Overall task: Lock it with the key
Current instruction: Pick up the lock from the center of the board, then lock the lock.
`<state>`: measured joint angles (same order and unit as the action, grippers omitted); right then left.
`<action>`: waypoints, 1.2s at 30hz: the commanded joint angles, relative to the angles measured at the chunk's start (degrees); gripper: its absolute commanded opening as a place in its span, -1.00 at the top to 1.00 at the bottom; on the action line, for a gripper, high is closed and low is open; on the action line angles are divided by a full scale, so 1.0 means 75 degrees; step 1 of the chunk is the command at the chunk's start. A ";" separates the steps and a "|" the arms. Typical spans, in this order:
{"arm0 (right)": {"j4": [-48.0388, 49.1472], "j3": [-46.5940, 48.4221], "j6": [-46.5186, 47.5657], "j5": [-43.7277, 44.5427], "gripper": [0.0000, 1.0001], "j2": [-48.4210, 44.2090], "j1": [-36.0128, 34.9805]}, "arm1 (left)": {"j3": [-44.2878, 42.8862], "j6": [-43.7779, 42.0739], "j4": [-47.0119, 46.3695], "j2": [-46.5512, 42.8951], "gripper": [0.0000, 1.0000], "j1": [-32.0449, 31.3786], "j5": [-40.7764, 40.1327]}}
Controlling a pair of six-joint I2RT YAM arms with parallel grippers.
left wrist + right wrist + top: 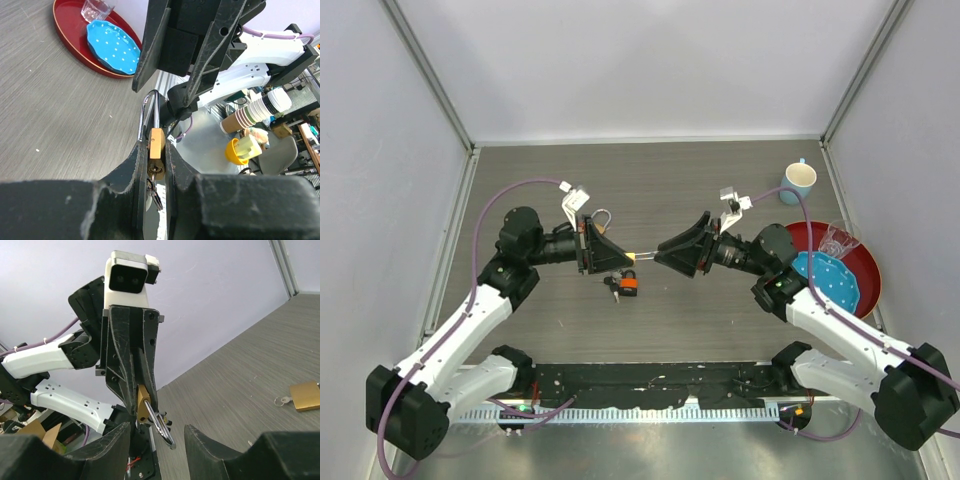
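Note:
My left gripper (623, 257) (156, 152) is shut on the body of a brass padlock (157, 141) (143, 402), held in the air over the middle of the table. A small key (154, 173) sits in its keyhole, and a ring of dark keys (156, 195) hangs below. The steel shackle (149, 112) (163, 426) points at my right gripper (663, 250) (157, 439). That gripper is open, one finger on each side of the shackle and neither touching it. In the top view the two grippers face each other tip to tip, a small gap between them.
A second brass padlock (603, 218) (305, 396) with its own key lies on the table behind the left gripper. An orange-and-black item (626, 285) shows just below the grippers. At right are a red tray (868, 262), a blue dotted plate (828, 280), a glass (837, 242) and a blue mug (798, 180).

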<state>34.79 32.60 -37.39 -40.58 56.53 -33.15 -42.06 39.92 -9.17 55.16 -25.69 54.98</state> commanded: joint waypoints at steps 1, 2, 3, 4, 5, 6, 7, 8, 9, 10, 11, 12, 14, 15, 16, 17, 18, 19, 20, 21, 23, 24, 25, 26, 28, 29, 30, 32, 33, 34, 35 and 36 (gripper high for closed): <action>0.0682 0.0013 -0.0112 0.0020 -0.04 -0.0190 0.0013 | 0.0054 0.0220 -0.0710 0.0005 1.00 0.0027 0.0228; 0.0694 0.0024 -0.0124 -0.0038 -0.03 -0.0167 0.0013 | 0.0054 0.0232 -0.0734 -0.0006 1.00 0.0039 0.0205; 0.0752 0.0048 -0.0148 -0.0143 0.06 -0.0085 0.0013 | 0.0065 0.0243 -0.0746 -0.0006 1.00 0.0039 0.0204; 0.0799 0.0060 -0.0194 -0.0202 0.10 -0.0061 0.0013 | 0.0066 0.0255 -0.0769 -0.0006 1.00 0.0027 0.0204; 0.0823 0.0060 -0.0218 -0.0238 0.12 -0.0026 0.0025 | 0.0066 0.0267 -0.0770 -0.0006 0.99 0.0027 0.0135; 0.0823 0.0036 -0.0218 -0.0285 0.13 -0.0003 0.0025 | 0.0054 0.0279 -0.0781 -0.0006 1.00 0.0027 0.0111; 0.0834 0.0036 -0.0207 -0.0285 0.14 -0.0003 0.0013 | 0.0065 0.0302 -0.0805 -0.0006 1.00 0.0027 0.0111; 0.0800 0.0001 -0.0195 -0.0285 0.17 -0.0003 0.0013 | 0.0066 0.0314 -0.0816 -0.0006 1.00 0.0039 0.0111; 0.0765 0.0001 -0.0172 -0.0273 0.18 -0.0026 0.0013 | 0.0066 0.0325 -0.0828 -0.0018 1.00 0.0027 0.0111; 0.0741 0.0001 -0.0160 -0.0273 0.19 -0.0026 0.0013 | 0.0066 0.0326 -0.0840 -0.0018 1.00 0.0027 0.0122; 0.0729 0.0001 -0.0160 -0.0273 0.21 -0.0038 0.0025 | 0.0054 0.0360 -0.0852 -0.0018 1.00 0.0027 0.0122; 0.0729 -0.0011 -0.0160 -0.0273 0.22 -0.0049 0.0013 | 0.0065 0.0384 -0.0875 -0.0018 1.00 0.0027 0.0134; 0.0729 0.0036 -0.0148 -0.0320 0.25 0.0021 0.0013 | 0.0077 0.0442 -0.0922 -0.0030 1.00 0.0027 0.0169; 0.0729 0.0036 -0.0160 -0.0343 0.25 0.0032 0.0013 | 0.0077 0.0454 -0.0945 -0.0030 0.99 0.0027 0.0204; 0.0729 0.0048 -0.0160 -0.0378 0.26 0.0091 0.0013 | 0.0089 0.0466 -0.0969 -0.0042 0.99 0.0027 0.0216; 0.0741 0.0048 -0.0160 -0.0390 0.26 0.0103 0.0025 | 0.0101 0.0466 -0.0969 -0.0065 0.99 0.0027 0.0216; 0.0741 0.0036 -0.0171 -0.0379 0.26 0.0114 0.0013 | 0.0101 0.0501 -0.0992 -0.0077 0.99 0.0027 0.0204; 0.0752 0.0036 -0.0183 -0.0367 0.26 0.0115 0.0013 | 0.0112 0.0501 -0.1004 -0.0088 1.00 0.0027 0.0204; 0.0753 0.0013 -0.0206 -0.0367 0.26 0.0115 0.0013 | 0.0112 0.0525 -0.1016 -0.0100 0.99 0.0039 0.0204; 0.0764 0.0013 -0.0218 -0.0355 0.28 0.0103 0.0013 | 0.0124 0.0525 -0.1027 -0.0112 0.99 0.0027 0.0216; 0.0764 -0.0011 -0.0253 -0.0286 0.43 0.0033 0.0025 | 0.0136 0.0536 -0.1051 -0.0112 0.99 0.0039 0.0204; 0.0764 -0.0022 -0.0265 -0.0250 0.50 0.0009 0.0013 | 0.0147 0.0548 -0.1086 -0.0112 0.99 0.0027 0.0216; 0.0764 -0.0034 -0.0277 -0.0227 0.58 -0.0014 0.0013 | 0.0148 0.0537 -0.1086 -0.0112 1.00 0.0027 0.0239; 0.0753 -0.0034 -0.0300 -0.0180 0.73 -0.0049 0.0013 | 0.0148 0.0536 -0.1086 -0.0112 1.00 0.0027 0.0263; 0.0741 -0.0022 -0.0347 -0.0156 0.85 -0.0061 0.0013 | 0.0136 0.0466 -0.1028 -0.0124 1.00 0.0027 0.0298; 0.0741 -0.0011 -0.0347 -0.0156 0.90 -0.0061 0.0013 | 0.0159 0.0455 -0.1016 -0.0124 1.00 0.0027 0.0321; 0.0741 -0.0022 -0.0347 -0.0156 0.94 -0.0050 0.0013 | 0.0148 0.0431 -0.1004 -0.0124 1.00 0.0027 0.0356; 0.0729 -0.0011 -0.0371 -0.0156 0.96 -0.0038 0.0013 | 0.0159 0.0384 -0.1004 -0.0135 0.99 0.0027 0.0450; 0.0729 0.0001 -0.0371 -0.0168 0.97 -0.0003 0.0013 | 0.0171 0.0373 -0.1004 -0.0147 1.00 0.0027 0.0439; 0.0729 0.0001 -0.0371 -0.0179 0.97 -0.0014 0.0013 | 0.0206 0.0361 -0.1004 -0.0135 1.00 0.0027 0.0427; 0.0729 0.0013 -0.0394 -0.0180 0.97 0.0009 0.0013 | 0.0195 0.0372 -0.1027 -0.0147 1.00 0.0027 0.0392; 0.0741 0.0024 -0.0406 -0.0180 0.96 0.0021 0.0013 | 0.0206 0.0372 -0.1027 -0.0135 1.00 0.0027 0.0380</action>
<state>37.32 32.16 -40.36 -42.61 57.23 -33.15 -40.75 43.07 -13.54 55.33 -25.69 56.60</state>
